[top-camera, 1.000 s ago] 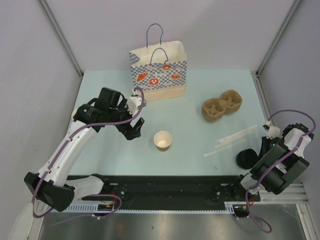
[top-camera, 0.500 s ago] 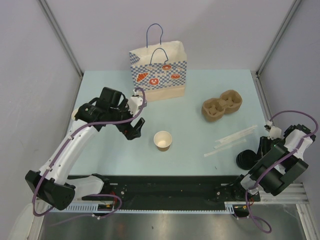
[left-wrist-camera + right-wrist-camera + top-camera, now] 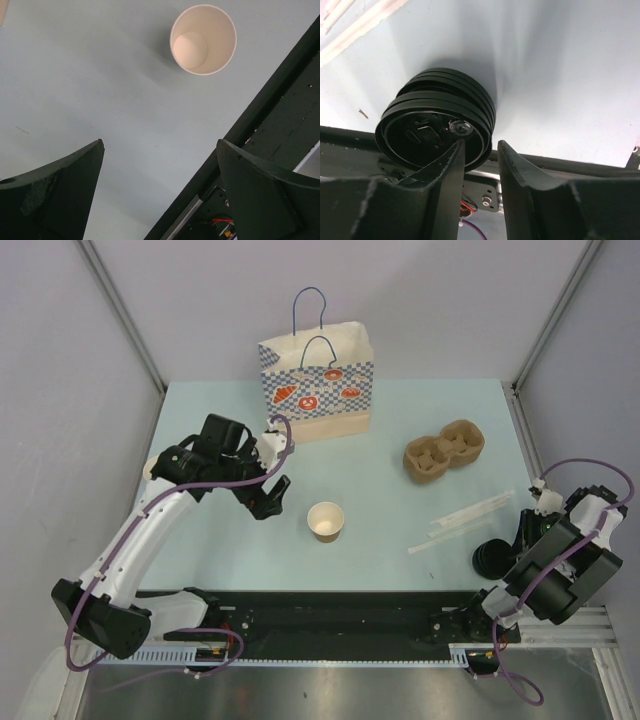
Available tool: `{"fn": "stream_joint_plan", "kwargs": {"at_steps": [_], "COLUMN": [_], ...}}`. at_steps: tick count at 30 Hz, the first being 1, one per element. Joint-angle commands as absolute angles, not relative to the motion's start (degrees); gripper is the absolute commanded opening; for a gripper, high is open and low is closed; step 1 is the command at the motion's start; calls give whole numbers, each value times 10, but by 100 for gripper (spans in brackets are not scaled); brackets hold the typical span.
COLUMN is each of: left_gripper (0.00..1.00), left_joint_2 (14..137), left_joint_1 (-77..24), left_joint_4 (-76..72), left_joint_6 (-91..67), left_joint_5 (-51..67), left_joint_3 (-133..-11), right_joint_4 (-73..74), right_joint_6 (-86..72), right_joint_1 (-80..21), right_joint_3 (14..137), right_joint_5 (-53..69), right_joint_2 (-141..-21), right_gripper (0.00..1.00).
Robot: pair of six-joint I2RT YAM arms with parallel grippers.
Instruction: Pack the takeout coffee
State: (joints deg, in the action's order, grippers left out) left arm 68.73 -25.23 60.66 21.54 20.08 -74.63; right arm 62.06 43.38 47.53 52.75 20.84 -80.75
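right claw (image 3: 481, 146), narrowly parted and gripping nothing, straddles the rim of stacked round black plastic lids (image 3: 435, 100) lower right; pinch only the top one.

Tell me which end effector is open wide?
The left end effector, near the lidless tan paper cup: its fingers spread far apart. On the right end effector they sit close together, at the stack of black plastic lids.

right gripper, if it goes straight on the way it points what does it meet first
The stack of black lids: the right gripper has its fingertips on either side of the top lid's near rim, so that rim comes first. Whether they touch it now is unclear.
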Motion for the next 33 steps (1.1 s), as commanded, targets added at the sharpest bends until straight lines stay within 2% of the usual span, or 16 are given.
{"fn": "stream_joint_plan", "kwargs": {"at_steps": [1,4,14,20,33], "left_gripper": [100,100,99,100,100], "left_joint_2": [689,688,689,687,687], "left_joint_1": [-257,-257,-257,-257,-257], "left_joint_4": [599,599,595,595,596], "left_joint_6": [227,228,228,228,228], "left_joint_5": [204,203,202,202,200], "left_joint_3": [-757,-753,-750,-750,-749], "right_joint_4": [600,597,591,592,612], "right_joint_6": [416,413,411,414,429], "right_joint_1": [464,462,457,454,460], "right_joint_3": [546,546,546,546,546], "right_joint_5": [208,205,200,198,202], "right_joint_2": [-816,-818,-827,-830,-799], "right_gripper": [32,30,31,23,0]}}
